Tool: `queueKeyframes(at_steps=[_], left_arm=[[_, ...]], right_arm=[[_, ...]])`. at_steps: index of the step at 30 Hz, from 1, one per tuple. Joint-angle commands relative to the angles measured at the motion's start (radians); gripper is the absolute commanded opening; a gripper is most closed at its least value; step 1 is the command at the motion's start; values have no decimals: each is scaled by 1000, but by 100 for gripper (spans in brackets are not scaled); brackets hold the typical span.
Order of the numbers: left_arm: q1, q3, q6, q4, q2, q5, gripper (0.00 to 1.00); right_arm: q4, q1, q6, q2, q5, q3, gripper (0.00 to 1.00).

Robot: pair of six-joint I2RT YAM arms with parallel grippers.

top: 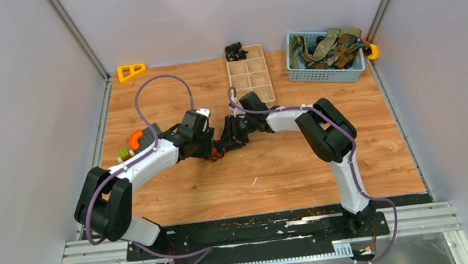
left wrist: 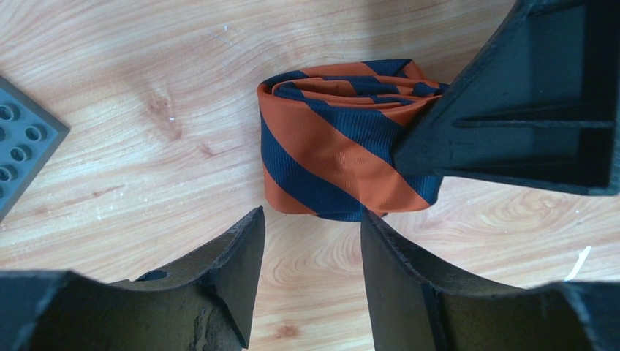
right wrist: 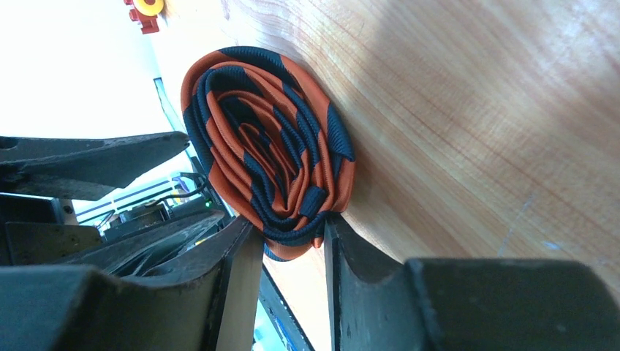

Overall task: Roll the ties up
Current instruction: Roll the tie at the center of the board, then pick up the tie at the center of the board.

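The orange and dark navy striped tie (left wrist: pixel 340 142) lies rolled in a tight coil on the wooden table (left wrist: pixel 146 73). In the right wrist view the coil (right wrist: pixel 270 139) shows end on. My right gripper (right wrist: pixel 291 227) is shut on the coil's lower edge, and one of its fingers (left wrist: pixel 512 110) presses the roll's right side. My left gripper (left wrist: pixel 311 216) is open and empty, its tips just short of the roll. In the top view both grippers, left (top: pixel 213 149) and right (top: pixel 227 139), meet mid-table and hide the roll. Several olive and brown ties (top: pixel 328 46) fill a basket.
The blue basket (top: pixel 326 73) stands at the back right. A wooden compartment tray (top: pixel 249 76) stands at the back centre with a dark bundle (top: pixel 235 52) at its far end. A grey studded plate (left wrist: pixel 18 146) lies left of the roll. A yellow triangle (top: pixel 131 71) lies back left.
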Motion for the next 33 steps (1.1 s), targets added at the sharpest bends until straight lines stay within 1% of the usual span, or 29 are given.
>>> queueKeyframes(at_steps=[1,6,20,33], left_arm=[[1,9,-30,-39,-73,5,60],[0,30,-34,-110,-119,-19,62],[1,84,-17,-287,-283,-97,64],[1,96,27,-368,-367,-157,65]], right_arm=[[-15,5,3,-4,13,36,10],[-25,-4,8,-10,2,54,8],[-36,-51,31,-25,-49,105,0],[-46,-99,50,-39,-96,167,0]])
